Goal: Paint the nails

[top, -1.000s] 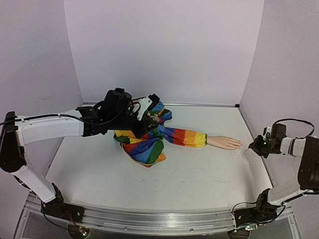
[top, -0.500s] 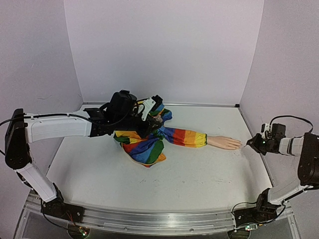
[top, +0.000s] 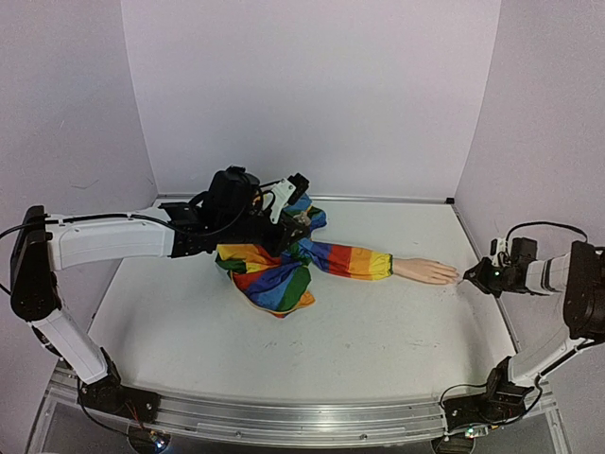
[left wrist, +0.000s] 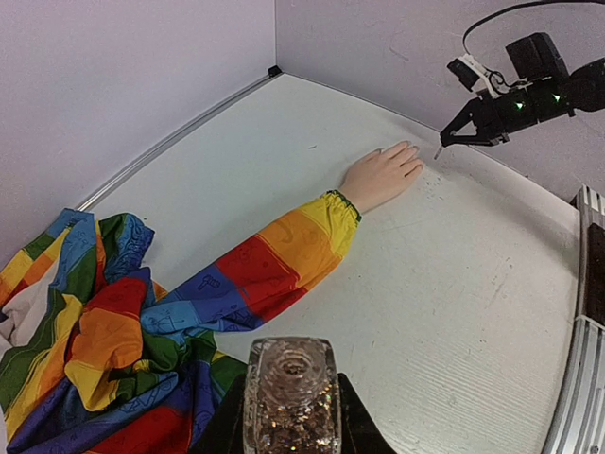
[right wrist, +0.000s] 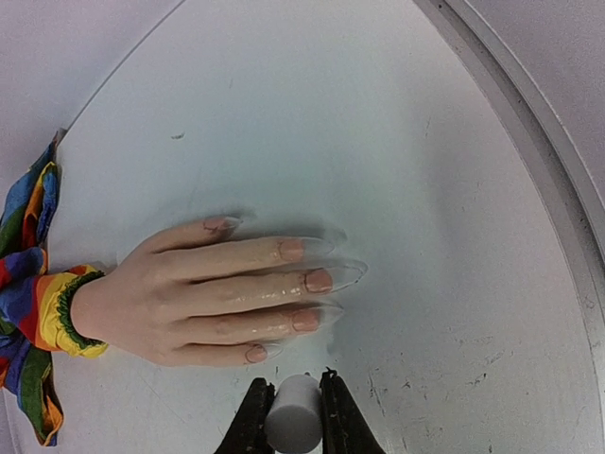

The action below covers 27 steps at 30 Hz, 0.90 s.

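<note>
Right wrist view shows the mannequin hand lying flat on the white table, its fingertips facing open surface that runs out to the metal edge rail; the nails lie just ahead of the right gripper, which is clamped on a small white cylinder; the left gripper, over the bunched rainbow sleeve and well apart from the hand, is closed round a clear bottle with glittery contents.

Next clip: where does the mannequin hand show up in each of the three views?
Top external: mannequin hand right of centre, fingers pointing right.
Left wrist: the hand upper middle, fingers pointing up and right.
Right wrist: the hand left of centre, large, fingers pointing right.
Shared landmark: the rainbow sleeve cuff at its wrist.
</note>
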Motion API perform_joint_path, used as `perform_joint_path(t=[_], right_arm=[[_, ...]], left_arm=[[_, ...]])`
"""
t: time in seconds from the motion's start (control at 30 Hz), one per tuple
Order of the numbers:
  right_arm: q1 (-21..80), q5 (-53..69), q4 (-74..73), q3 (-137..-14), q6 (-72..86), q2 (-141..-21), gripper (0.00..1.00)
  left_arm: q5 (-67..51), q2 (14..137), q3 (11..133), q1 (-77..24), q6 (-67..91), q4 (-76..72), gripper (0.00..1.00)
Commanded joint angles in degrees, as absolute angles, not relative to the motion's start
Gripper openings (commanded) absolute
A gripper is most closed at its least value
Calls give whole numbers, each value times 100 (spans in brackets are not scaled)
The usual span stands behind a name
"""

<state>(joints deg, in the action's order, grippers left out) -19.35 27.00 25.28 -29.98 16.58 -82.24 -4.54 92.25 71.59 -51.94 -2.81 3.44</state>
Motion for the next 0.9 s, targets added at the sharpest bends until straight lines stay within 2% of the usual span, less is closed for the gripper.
perform_joint_path(t=[0.0, 0.87], right_arm=[[-1963, 2848, 2635, -3238, 1551, -8312, 0], [-1961, 2951, 3112, -3258, 1519, -8639, 0]], left_arm=[[-494, 9226, 7497, -5165, -168, 26, 0], [-527, 9338, 7620, -5163, -97, 35, 0]])
